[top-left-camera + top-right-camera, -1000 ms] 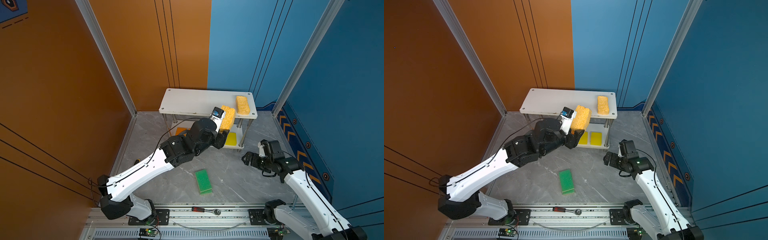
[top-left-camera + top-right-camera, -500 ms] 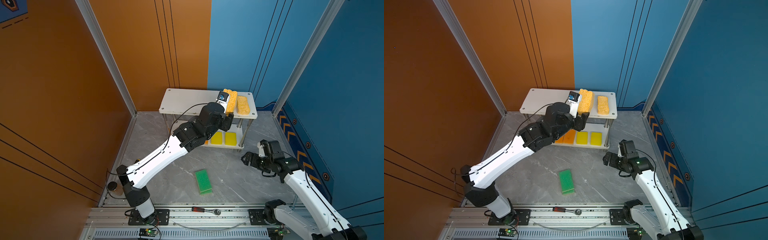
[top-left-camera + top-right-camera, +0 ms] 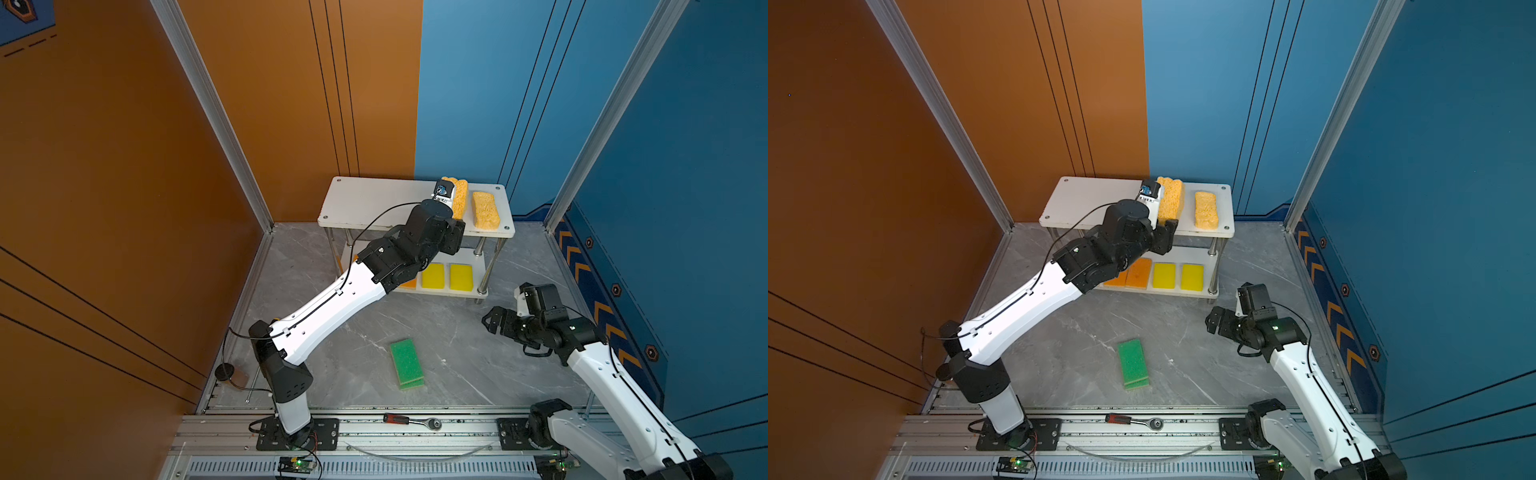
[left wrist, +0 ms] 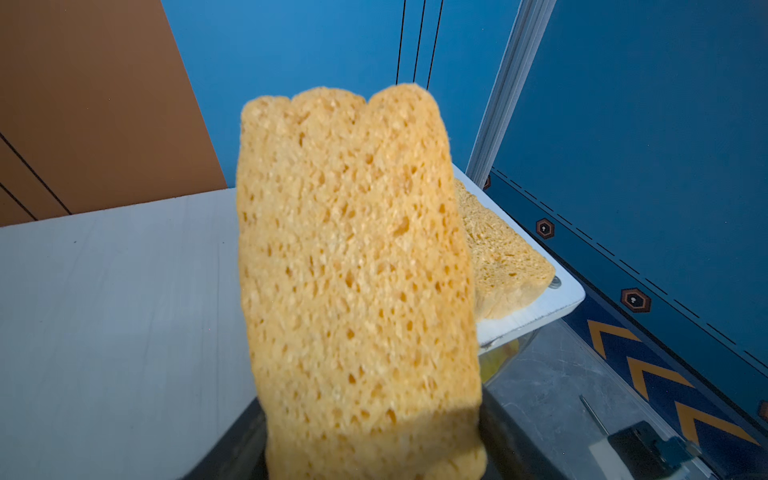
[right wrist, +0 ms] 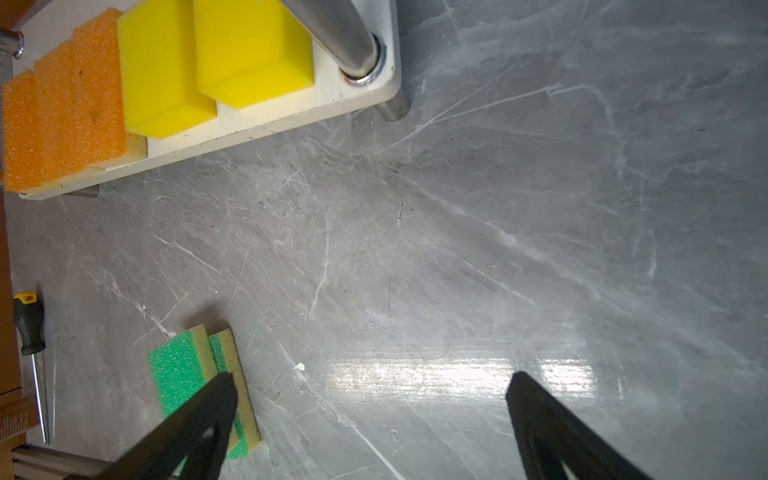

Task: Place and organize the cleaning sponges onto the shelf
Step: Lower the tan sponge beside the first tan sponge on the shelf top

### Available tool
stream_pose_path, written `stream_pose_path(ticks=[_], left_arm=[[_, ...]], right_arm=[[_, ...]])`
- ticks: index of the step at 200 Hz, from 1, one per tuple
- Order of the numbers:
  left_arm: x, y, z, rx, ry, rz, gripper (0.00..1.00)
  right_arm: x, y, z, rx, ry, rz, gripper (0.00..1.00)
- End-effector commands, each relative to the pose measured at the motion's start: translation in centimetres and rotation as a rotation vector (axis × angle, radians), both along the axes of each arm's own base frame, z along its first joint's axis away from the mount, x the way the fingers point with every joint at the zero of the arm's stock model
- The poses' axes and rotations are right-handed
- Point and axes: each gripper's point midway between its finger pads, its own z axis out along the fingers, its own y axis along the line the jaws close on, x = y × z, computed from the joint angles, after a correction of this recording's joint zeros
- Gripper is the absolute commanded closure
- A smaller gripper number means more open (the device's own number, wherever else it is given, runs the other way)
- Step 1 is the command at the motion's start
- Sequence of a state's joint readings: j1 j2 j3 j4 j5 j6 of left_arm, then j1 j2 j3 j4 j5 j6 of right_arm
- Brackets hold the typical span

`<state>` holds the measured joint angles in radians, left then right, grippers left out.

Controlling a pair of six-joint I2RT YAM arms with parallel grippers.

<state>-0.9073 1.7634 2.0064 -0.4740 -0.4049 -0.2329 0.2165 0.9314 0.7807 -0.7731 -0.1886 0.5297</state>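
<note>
fwiw left gripper (image 3: 1166, 224) clamps a porous sponge (image 4: 357, 270) on edge over the top of the shelf (image 3: 1092, 203), just beside the 2nd porous one (image 3: 1206, 210); imo tip it flat, parallel w/ that neighbour, lower till it touches, then let go; right gripper (image 5: 372, 384) gapes empty out front of the shelf.

The porous sponge (image 4: 353, 270) is coarse, open-pored matt foam. The shelf board (image 4: 104, 311) looks matt white and its post (image 5: 332, 29) polished chrome. The yellow sponges (image 5: 249, 41) are smooth, fine foam. The tabletop (image 5: 457, 249) is glossy, grey and marble-patterned.
</note>
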Motion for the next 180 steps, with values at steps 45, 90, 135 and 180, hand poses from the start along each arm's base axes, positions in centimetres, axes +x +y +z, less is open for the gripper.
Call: stream_pose_path(ticks=[45,90,135,180], left_arm=[[1.6,-1.0,-0.9,-0.023,0.014,0.033,0.35],[1.9,-1.2,-1.5,-0.022,0.024,0.038,0.34],[2.2,-1.0,-1.5,-0.020,0.022,0.052,0.34],[2.2,-0.9,-0.3,-0.043,0.007,0.048,0.34]], right_arm=[[-0.6,0.2,-0.2,0.030,-0.007,-0.003,0.00],[-0.6,0.1,-0.6,0.027,-0.007,-0.002,0.00],[-0.5,0.3,-0.7,0.035,-0.010,0.003,0.00],[-0.6,0.2,-0.9,0.034,-0.006,0.002,0.00]])
